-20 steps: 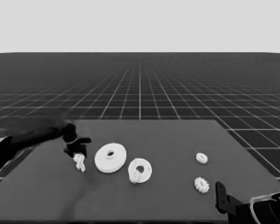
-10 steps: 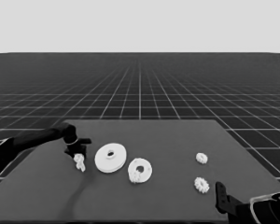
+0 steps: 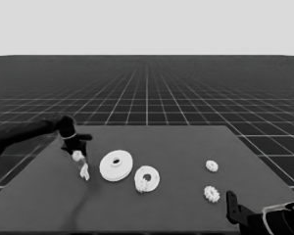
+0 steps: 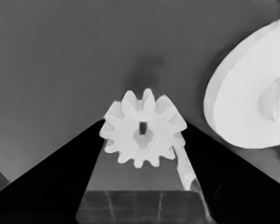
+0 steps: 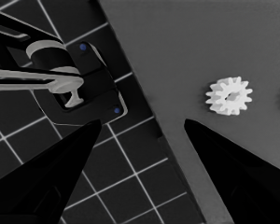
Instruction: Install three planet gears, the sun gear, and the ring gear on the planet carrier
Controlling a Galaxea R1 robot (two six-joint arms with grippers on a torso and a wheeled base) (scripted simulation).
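Note:
My left gripper (image 3: 78, 152) hangs over the table's left part, shut on a planet gear (image 3: 79, 157). In the left wrist view that gear (image 4: 143, 135) sits squeezed between both fingers. A thin white piece (image 3: 84, 172) lies on the table just below it. To the right lies the ring gear, the larger round part (image 3: 116, 165). Right of it is the planet carrier, the smaller round part (image 3: 147, 178), with one gear (image 3: 144, 185) at its near edge. Two more gears (image 3: 211, 166) (image 3: 211, 194) lie at the right. My right gripper (image 3: 232, 209) waits open at the lower right corner.
The right wrist view shows one gear (image 5: 229, 95) on the table, with the floor grid and dark machinery (image 5: 79, 88) past the edge. The ring gear (image 4: 247, 93) is close beside the left gripper.
The left gripper has risen slightly and taken the gear up with it, leaving the thin white piece on the table. The right arm has not moved.

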